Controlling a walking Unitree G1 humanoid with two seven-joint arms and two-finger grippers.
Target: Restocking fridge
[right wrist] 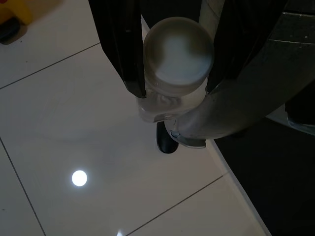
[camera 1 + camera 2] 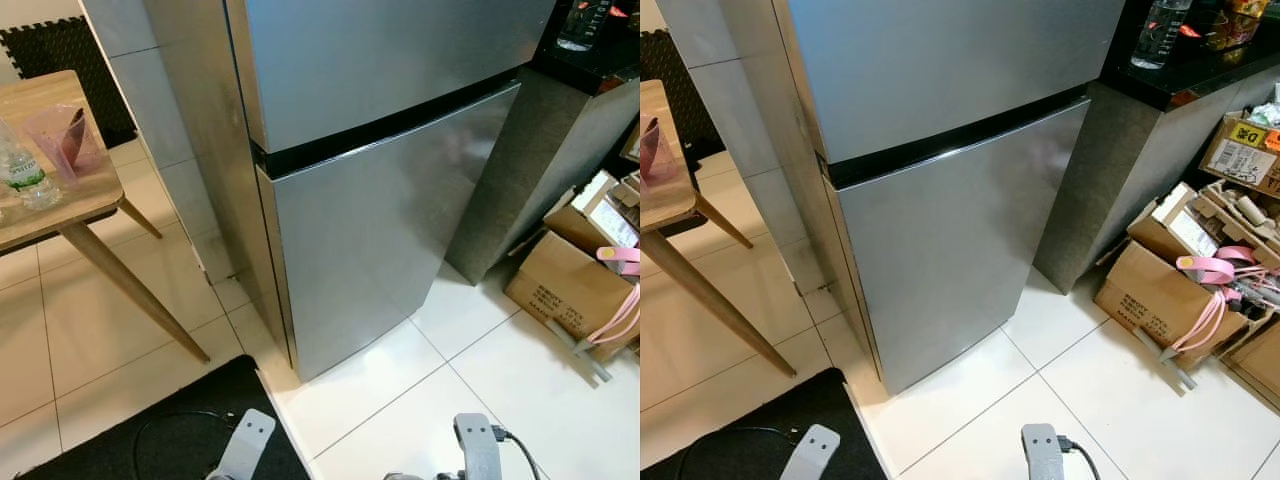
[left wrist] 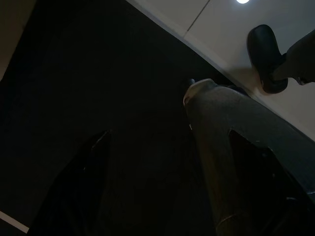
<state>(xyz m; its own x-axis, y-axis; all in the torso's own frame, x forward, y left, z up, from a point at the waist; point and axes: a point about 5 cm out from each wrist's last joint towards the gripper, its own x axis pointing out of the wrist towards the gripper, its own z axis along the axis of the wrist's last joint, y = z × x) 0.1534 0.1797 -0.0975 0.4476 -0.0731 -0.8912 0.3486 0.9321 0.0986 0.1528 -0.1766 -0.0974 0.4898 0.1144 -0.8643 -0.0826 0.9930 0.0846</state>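
The silver two-door fridge [image 2: 380, 220] stands straight ahead with both doors closed. A dark seam [image 2: 400, 120] divides the upper door from the lower one. Both silver arms hang low at the bottom of the eye views, left arm [image 2: 245, 445] and right arm [image 2: 478, 448]. My right gripper [image 1: 173, 88] is shut on a pale, round-ended bottle [image 1: 177, 54], one black finger on each side, above the white floor tiles. My left gripper [image 3: 172, 147] is open in a very dark view, with nothing between its fingers.
A wooden table [image 2: 70, 205] at the left holds a water bottle [image 2: 25, 175] and a pink cup [image 2: 65, 140]. Cardboard boxes [image 2: 570, 285] clutter the floor at the right. A dark counter [image 2: 1200, 75] adjoins the fridge. A black mat [image 2: 170, 430] with a cable lies at my feet.
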